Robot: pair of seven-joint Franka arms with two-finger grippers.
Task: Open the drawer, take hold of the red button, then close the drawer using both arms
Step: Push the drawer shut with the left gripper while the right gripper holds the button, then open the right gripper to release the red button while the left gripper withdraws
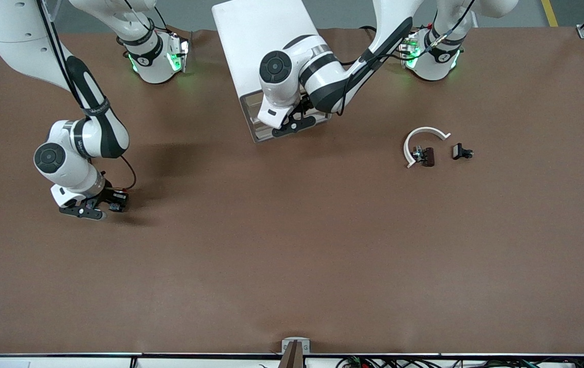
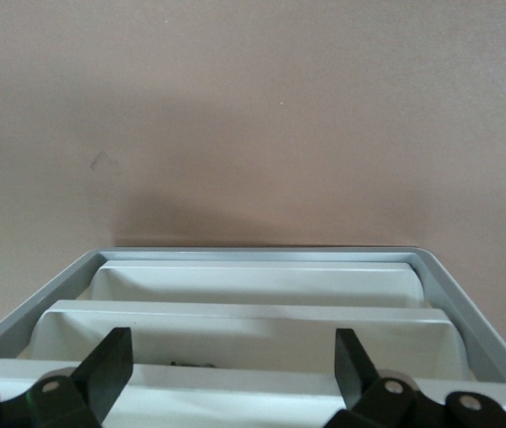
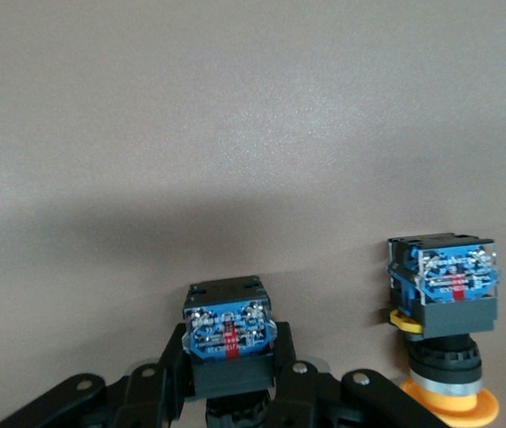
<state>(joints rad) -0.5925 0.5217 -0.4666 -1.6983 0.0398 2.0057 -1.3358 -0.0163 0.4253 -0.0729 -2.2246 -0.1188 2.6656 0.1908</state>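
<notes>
While the cabinet (image 1: 258, 41) stands between the two arm bases, we record its drawers (image 2: 253, 312) stepped one above another in the left wrist view, with one small dark item lying in the middle drawer; what that item is we cannot tell. Left gripper: at the cabinet's front, over the drawers, fingers (image 2: 106, 366) spread wide and holding nothing, arm bent at the elbow across the cabinet top. Button (image 3: 228, 343): clamped between the right gripper's (image 1: 98, 205) closed fingers, toward the right arm's end of the table; its blue-and-black contact block faces the wrist camera, its long axis runs along the fingers, and its cap is hidden. Beside it stands a like button with a yellow cap (image 3: 444, 334), cap up on the table (image 1: 292, 255). Right arm: folded low, gripper close to the table. Toward the left arm's end lie a white curved piece (image 1: 422, 138) and two small dark parts (image 1: 463, 152).
</notes>
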